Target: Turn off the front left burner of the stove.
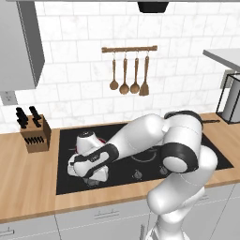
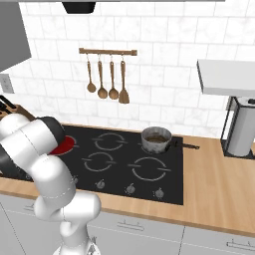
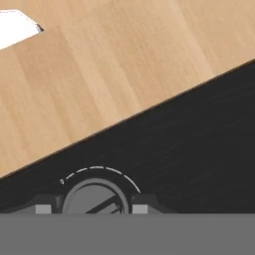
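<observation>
On the stove (image 2: pixel 119 164), the glass between the ring marks is left bare, and open passage is offered across its middle. At two o'clock from the centre, the way is blocked by a pot (image 2: pixel 156 139) whose handle is stretched toward three o'clock. A knob (image 3: pixel 94 198) is flanked closely by the gripper (image 3: pixel 92 209) fingertips. Beyond the stove's edge, bare wooden counter (image 3: pixel 114 64) is seen. At nine o'clock, a knife block (image 1: pixel 35 133) is stood on the counter.

Bright, even, shadowless rendered light; sharp.
</observation>
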You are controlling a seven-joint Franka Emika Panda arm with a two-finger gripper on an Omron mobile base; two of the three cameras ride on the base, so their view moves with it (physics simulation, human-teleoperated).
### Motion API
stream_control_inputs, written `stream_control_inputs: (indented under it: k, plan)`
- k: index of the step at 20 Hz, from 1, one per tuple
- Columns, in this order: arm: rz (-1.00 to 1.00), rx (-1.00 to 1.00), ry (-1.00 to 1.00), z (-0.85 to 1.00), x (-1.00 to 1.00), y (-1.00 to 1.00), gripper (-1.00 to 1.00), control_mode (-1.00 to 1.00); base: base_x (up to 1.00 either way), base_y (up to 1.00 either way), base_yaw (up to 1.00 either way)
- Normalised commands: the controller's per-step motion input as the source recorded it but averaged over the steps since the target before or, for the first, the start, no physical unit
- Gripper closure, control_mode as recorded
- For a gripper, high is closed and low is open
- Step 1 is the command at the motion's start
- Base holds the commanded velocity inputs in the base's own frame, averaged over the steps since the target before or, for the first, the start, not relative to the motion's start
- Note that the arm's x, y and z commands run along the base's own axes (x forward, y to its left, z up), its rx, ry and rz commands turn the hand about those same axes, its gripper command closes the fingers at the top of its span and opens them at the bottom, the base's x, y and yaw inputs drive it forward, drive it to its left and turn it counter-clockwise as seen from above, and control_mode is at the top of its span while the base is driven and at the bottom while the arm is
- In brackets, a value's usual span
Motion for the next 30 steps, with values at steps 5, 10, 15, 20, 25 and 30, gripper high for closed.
stream_control_inputs:
  k: [5, 10, 15, 20, 25, 30]
  plan:
    - [-0.23, 0.00, -0.01, -0.22, 0.00, 0.00, 1.00, -1.00, 0.00, 0.00, 0.00]
    - [-0.26, 0.00, -0.01, -0.19, 0.00, 0.11, 1.00, -1.00, 0.00, 0.00, 0.00]
    - [-0.30, 0.00, 0.00, -0.20, 0.00, 0.28, 1.00, -1.00, 0.00, 0.00, 0.00]
    - [-0.31, 0.00, 0.00, -0.21, 0.00, 0.36, 1.00, -1.00, 0.00, 0.00, 0.00]
    - [-0.31, 0.00, -0.01, -0.24, 0.00, 0.16, 1.00, -1.00, 0.00, 0.00, 0.00]
    - [-0.30, 0.00, -0.01, -0.27, 0.00, 0.00, 1.00, -1.00, 0.00, 0.00, 0.00]
